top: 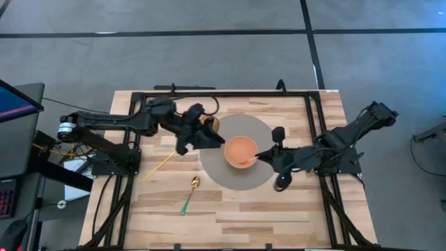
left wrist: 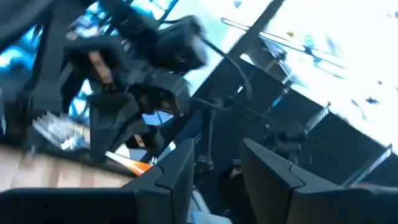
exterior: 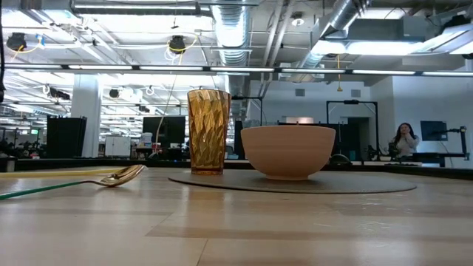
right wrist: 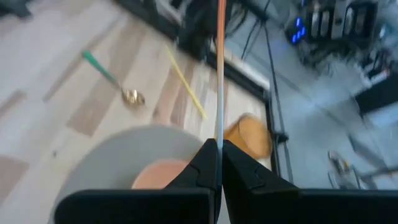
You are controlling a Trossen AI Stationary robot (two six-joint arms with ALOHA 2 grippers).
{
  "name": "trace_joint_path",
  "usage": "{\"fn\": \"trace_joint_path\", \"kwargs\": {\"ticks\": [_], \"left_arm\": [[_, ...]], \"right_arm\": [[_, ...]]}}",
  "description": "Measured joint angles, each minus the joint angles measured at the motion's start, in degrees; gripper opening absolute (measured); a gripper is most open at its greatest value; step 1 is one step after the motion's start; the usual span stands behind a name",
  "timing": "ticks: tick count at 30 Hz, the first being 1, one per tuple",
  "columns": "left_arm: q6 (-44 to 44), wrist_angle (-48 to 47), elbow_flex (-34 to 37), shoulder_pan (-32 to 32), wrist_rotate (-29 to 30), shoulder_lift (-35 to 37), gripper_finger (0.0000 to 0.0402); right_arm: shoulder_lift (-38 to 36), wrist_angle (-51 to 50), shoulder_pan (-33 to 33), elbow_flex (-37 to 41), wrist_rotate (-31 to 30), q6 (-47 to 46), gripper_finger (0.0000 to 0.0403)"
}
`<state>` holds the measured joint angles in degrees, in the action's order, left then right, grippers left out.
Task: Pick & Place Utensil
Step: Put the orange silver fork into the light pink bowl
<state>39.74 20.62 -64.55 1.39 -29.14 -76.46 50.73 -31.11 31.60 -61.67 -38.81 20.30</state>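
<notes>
A thin orange stick [right wrist: 221, 74] is in my right gripper [right wrist: 219, 149], which is shut on it at the bowl's right side [top: 265, 156]. The salmon bowl [top: 242, 150] stands on a round grey mat [top: 223, 178], with an amber glass [top: 209, 124] at the mat's far left. A spoon with a gold bowl and green handle [top: 190, 195] and a thin yellow stick [top: 159, 166] lie flat on the wood left of the mat. My left gripper [left wrist: 217, 180] is open and hovers between glass and bowl [top: 212, 139]. Neither gripper shows in the low view. My right gripper pinches the orange stick between its two fingers, at the stick's near end [right wrist: 219, 140]. The stick runs on straight ahead out of the fingertips, along the fingers, toward the bowl [top: 254, 159]. Whether its far end touches the bowl, I cannot tell.
The table's black frame rails [top: 313, 139] run along both sides and the far edge. Bare wood lies near the front edge [top: 279, 216]. In the low view the glass [exterior: 207, 131] and the bowl [exterior: 287, 151] stand side by side on the mat, the spoon [exterior: 111, 177] to their left.
</notes>
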Motion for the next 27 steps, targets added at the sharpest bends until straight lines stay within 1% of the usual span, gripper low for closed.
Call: {"fn": "trace_joint_path", "kwargs": {"ticks": [3, 5, 8, 11, 13, 16, 20, 23, 27], "left_arm": [[-3.95, -0.54, 0.0, 0.0, -0.53, 2.04, 0.0131], [-5.57, -1.54, 0.0, 0.0, -0.53, 3.19, 0.0131], [-7.93, -2.73, 0.0, 0.0, -0.58, 4.38, 0.0131], [-9.91, -3.02, 0.0, 0.0, -0.65, 4.67, 0.0131], [-10.87, -3.06, 0.0, 0.0, -0.64, 4.67, 0.0131], [-10.99, -2.99, 0.0, 0.0, -0.62, 4.46, 0.0131], [-10.99, -3.1, 0.0, 0.0, -0.51, 4.32, 0.0131], [-11.05, -3.08, 0.0, 0.0, -0.49, 4.32, 0.0131], [-15.18, -3.12, 0.0, 0.31, -0.51, 4.32, 0.0131]], "right_arm": [[-2.4, 3.45, 1.96, 0.29, 0.06, 2.83, 0.0], [-4.7, 7.12, 2.51, 2.45, 2.12, 3.64, 0.0], [-7.74, 14.54, 1.46, 9.42, 5.75, 4.7, 0.0], [-9.97, 23.44, -0.59, 18.36, 5.85, 5.38, 0.0], [-11.35, 31.66, -2.33, 24.41, 5.83, 6.48, 0.0], [-11.37, 44.38, -5.15, 32.27, 7.03, 8.61, 0.0], [-10.74, 57.2, -8.86, 39.25, 12.28, 6.91, 0.0], [-8.92, 64.62, -11.54, 42.56, 15.06, 3.61, 0.0], [-4.72, 71.54, -14.97, 44.71, 16.44, 2.01, 0.0]]}}
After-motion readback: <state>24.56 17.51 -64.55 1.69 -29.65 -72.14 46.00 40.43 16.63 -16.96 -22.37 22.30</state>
